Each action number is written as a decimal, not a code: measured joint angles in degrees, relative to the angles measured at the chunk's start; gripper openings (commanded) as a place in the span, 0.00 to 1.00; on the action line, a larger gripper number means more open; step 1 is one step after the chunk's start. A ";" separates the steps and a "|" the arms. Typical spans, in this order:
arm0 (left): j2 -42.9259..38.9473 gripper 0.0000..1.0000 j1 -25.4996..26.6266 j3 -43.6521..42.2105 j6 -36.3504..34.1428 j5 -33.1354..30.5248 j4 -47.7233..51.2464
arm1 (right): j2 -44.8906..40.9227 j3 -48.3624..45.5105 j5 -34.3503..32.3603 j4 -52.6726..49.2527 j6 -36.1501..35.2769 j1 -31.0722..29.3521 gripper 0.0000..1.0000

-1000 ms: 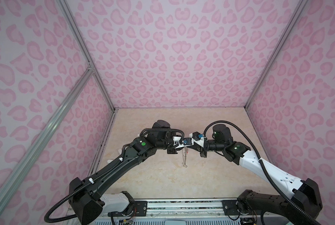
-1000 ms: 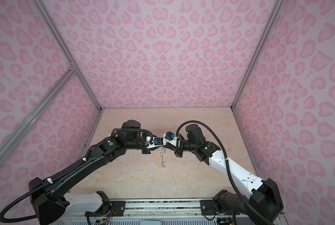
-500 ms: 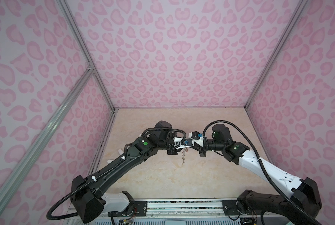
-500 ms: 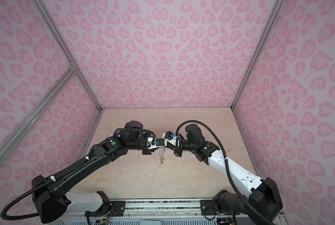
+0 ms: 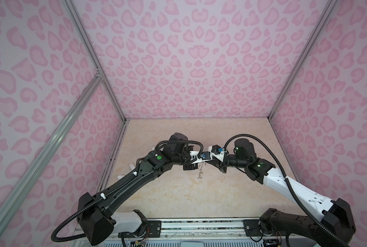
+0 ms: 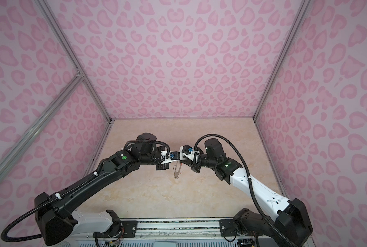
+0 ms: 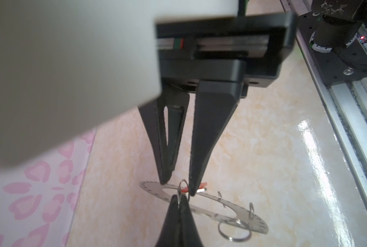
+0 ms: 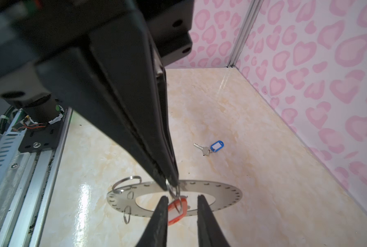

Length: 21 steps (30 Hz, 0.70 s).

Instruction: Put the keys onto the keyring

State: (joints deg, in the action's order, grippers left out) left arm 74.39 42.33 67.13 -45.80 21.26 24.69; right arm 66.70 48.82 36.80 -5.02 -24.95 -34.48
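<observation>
My left gripper (image 7: 179, 197) is shut on the small split ring of the keys with the orange-red tag (image 8: 176, 210), which hangs below it. My right gripper (image 8: 182, 198) is open, its fingers either side of that tag, one finger touching it. The keyring (image 8: 221, 192), a flat grey disc with holes round its rim and a large split ring (image 8: 126, 184) on it, hangs in the air beneath. It also shows in the left wrist view, the keyring (image 7: 238, 218) under both grippers. The keys with the blue tag (image 8: 216, 146) lie on the table farther off. That set's own key is in view.
In both top views the two arms meet tip to tip over the middle of the marble table (image 5: 178, 192). Pink patterned walls close in the back and both sides. A metal rail (image 8: 18, 171) with the arm bases runs along the front edge.
My left gripper has shut on the split ring of the orange-red key set. My right gripper has opened and let go of the tag. Both arms have stayed near the middle.
</observation>
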 measured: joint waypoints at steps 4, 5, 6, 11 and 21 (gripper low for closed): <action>-1.09 0.03 -1.68 -1.90 4.00 1.51 -3.63 | -2.51 -2.93 -2.12 1.38 -0.13 -0.04 0.30; -1.49 0.03 -1.97 -2.49 5.16 1.97 -4.85 | -3.08 -3.65 -2.49 2.01 -0.07 -0.02 0.31; -1.84 0.03 -2.14 -3.08 6.32 2.51 -6.12 | -3.61 -4.35 -2.78 2.54 0.24 -0.04 0.31; -3.30 0.03 -2.73 -6.43 12.59 4.50 -13.92 | -5.22 -6.97 -3.85 6.32 2.36 -0.87 0.33; -5.33 0.03 -2.84 -10.47 21.59 5.79 -24.87 | -4.24 -7.28 -8.39 14.25 6.01 -2.91 0.33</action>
State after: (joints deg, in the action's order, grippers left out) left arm 69.06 39.48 56.66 -24.21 27.05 -0.19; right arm 62.46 41.54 28.40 9.23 -18.94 -37.39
